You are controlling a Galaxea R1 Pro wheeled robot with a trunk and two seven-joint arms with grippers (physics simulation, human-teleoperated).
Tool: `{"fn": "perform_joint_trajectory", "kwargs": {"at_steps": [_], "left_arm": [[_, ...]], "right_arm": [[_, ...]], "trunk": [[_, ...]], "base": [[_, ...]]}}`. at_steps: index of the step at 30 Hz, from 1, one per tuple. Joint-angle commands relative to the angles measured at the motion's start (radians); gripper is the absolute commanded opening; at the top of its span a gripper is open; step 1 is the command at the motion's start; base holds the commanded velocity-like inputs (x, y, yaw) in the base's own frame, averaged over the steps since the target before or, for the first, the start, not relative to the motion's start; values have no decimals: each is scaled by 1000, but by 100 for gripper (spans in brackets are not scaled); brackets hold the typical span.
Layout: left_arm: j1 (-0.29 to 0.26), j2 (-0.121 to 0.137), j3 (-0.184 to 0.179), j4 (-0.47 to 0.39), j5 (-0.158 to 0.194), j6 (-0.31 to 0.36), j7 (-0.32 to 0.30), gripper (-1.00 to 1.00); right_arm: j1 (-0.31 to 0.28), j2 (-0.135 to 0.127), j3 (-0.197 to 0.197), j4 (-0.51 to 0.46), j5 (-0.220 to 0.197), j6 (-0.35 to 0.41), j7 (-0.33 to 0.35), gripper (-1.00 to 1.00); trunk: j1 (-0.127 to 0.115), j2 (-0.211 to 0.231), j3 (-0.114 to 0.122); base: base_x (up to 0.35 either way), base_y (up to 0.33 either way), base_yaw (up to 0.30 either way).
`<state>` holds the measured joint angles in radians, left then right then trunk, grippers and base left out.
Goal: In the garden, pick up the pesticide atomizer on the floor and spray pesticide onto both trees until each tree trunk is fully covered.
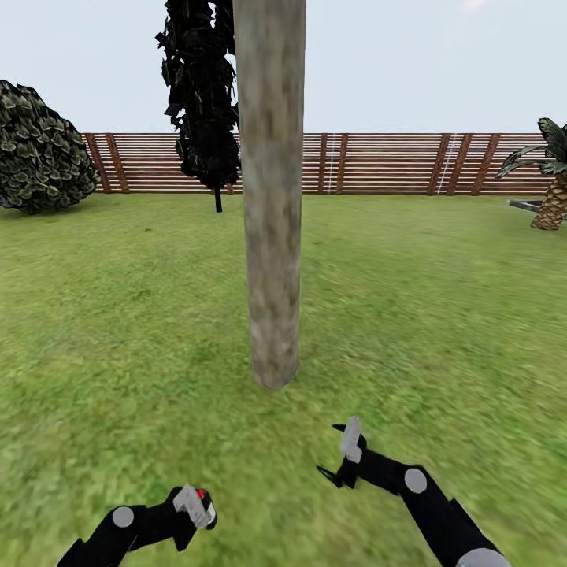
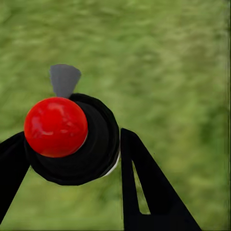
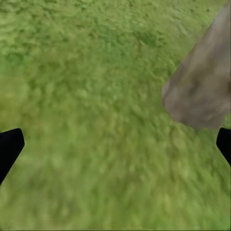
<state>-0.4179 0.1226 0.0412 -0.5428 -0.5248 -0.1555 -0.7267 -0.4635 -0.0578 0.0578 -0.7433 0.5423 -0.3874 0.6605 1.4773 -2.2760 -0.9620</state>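
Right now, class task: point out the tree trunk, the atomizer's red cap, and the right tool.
tree trunk (image 1: pixel 272 236): head view, mid-height of the pale bark.
red cap (image 2: pixel 56 127): left wrist view, centre of the cap.
right tool (image 1: pixel 339 450): head view, between its fingertips.

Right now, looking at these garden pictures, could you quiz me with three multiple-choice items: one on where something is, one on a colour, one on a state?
1. Where does the tree trunk stand?
A. straight ahead on the lawn
B. behind the fence
C. beside the palm

2. What colour is the atomizer cap?
A. blue
B. red
C. yellow

3. How is the right gripper?
A. shut on the trunk
B. shut on a leaf
C. open, empty

Answers: 1 A, the trunk rises from grass before the arms. 2 B, the left wrist view shows a red knob between the left gripper fingers. 3 C, its fingers stand apart over grass.
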Motion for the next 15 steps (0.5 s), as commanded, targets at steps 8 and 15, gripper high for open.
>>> {"fn": "perform_joint_trajectory", "kwargs": {"at_steps": [8, 15], "left_arm": [[-5, -35, 0, -5, -162, 24, -39, -100], [-5, -84, -1, -8, -236, 40, -43, -100]], "right_arm": [[-46, 50, 32, 1, 1, 1, 205, -100], [-53, 57, 39, -3, 1, 1, 302, -100]], "trunk": [[0, 0, 0], [0, 0, 0]], "base": [[0, 0, 0], [0, 0, 0]]}}
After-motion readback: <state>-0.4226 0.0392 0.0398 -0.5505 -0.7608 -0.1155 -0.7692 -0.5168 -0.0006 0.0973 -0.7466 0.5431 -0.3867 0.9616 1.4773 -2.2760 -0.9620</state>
